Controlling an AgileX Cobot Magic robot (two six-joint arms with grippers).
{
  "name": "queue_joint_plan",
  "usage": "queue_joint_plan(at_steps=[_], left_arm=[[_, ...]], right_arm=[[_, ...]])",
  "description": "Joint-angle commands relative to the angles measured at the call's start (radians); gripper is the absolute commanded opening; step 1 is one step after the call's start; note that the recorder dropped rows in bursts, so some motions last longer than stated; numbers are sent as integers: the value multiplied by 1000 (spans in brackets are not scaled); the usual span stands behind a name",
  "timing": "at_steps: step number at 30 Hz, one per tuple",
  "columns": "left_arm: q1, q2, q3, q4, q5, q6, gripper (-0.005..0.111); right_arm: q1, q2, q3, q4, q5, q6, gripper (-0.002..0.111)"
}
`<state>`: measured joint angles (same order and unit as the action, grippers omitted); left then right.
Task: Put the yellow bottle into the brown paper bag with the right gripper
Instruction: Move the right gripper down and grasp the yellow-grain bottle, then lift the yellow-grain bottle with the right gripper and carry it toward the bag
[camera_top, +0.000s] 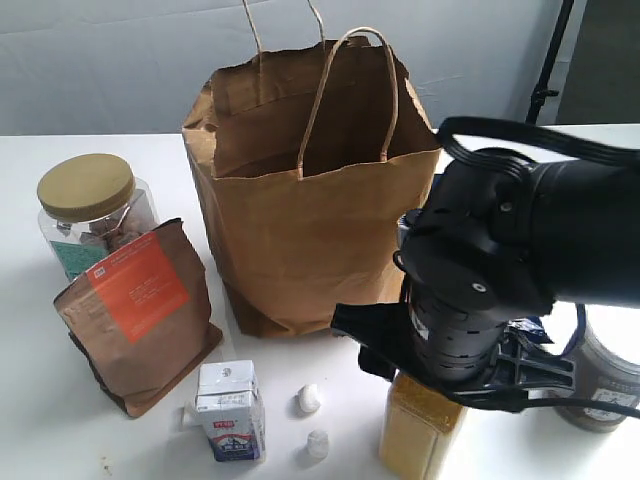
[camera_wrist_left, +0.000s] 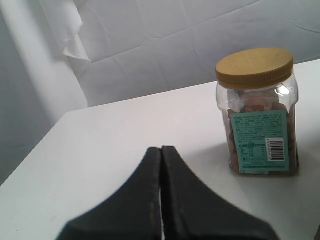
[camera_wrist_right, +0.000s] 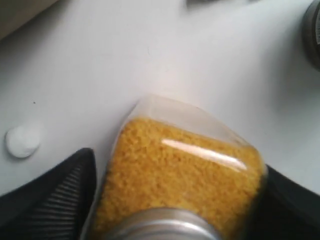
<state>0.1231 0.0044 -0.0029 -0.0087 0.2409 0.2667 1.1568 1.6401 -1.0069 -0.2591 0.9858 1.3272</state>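
Note:
The yellow bottle stands on the white table at the front right, its cap hidden under my right arm's black head. In the right wrist view the bottle fills the space between the two black fingers of my right gripper. One finger looks to be against it, and a thin pale strip shows beside the other. The brown paper bag stands upright and open behind the bottle, to its left. My left gripper is shut on nothing, well above the table near a gold-lidded jar.
A clear jar with a gold lid and a brown pouch with an orange label stand at the left. A small carton and two small white pieces lie in front of the bag. A dark jar stands at the far right.

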Motion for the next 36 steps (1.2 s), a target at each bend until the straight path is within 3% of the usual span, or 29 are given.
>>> queue_joint_plan(at_steps=[1,2,3,10,17,27,36], left_arm=[[-6,-4,3,0,-9,-2,0],[-6,-4,3,0,-9,-2,0],[-6,-4,3,0,-9,-2,0],[-6,-4,3,0,-9,-2,0],[-6,-4,3,0,-9,-2,0],[-6,-4,3,0,-9,-2,0],[-6,-4,3,0,-9,-2,0]], right_arm=[[-7,17,35,20,-33,-3,17],[-7,12,45,20,-35,-3,5],[-7,4,60,20,-35,-1,0],[15,-134,194,-123,-111,5,0],[115,-394,322,-440,-136,147,0],[264,-724,325,-704,-171,171,0],[286,-847,292,-975,-361,278,0]])
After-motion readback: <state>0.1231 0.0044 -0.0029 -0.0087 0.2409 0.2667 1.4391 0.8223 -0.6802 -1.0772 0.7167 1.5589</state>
